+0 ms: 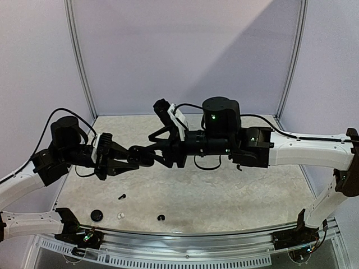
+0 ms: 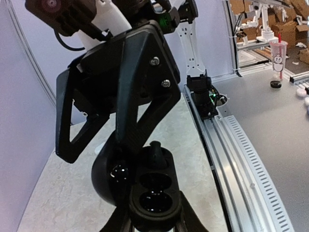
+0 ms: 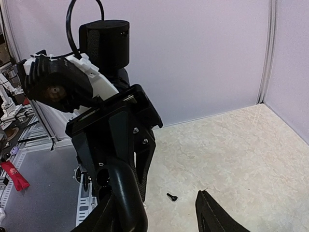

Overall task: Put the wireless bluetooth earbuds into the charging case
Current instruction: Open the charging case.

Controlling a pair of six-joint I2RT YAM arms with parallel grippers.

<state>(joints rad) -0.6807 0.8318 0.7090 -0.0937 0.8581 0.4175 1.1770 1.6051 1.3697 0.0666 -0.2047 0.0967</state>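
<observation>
My left gripper (image 1: 132,159) is shut on an open black charging case (image 1: 140,155) and holds it above the table. In the left wrist view the case (image 2: 154,195) shows two round empty sockets. A small black stemmed piece (image 2: 155,153), seemingly an earbud, stands at its far end. My left gripper (image 2: 153,225) clamps the case's near end. My right gripper (image 1: 152,150) is open, and its fingers (image 2: 140,101) straddle the case's lid (image 2: 102,181). A black earbud (image 1: 122,196), a white earbud (image 1: 120,215) and another black earbud (image 1: 161,217) lie on the table. One black earbud (image 3: 172,196) shows between the right gripper's (image 3: 154,217) jaws.
A round black case (image 1: 96,215) lies near the front left edge of the marble-patterned table (image 1: 224,190). Pale lavender walls close the back and sides. A metal rail (image 2: 231,145) runs along the table's front edge.
</observation>
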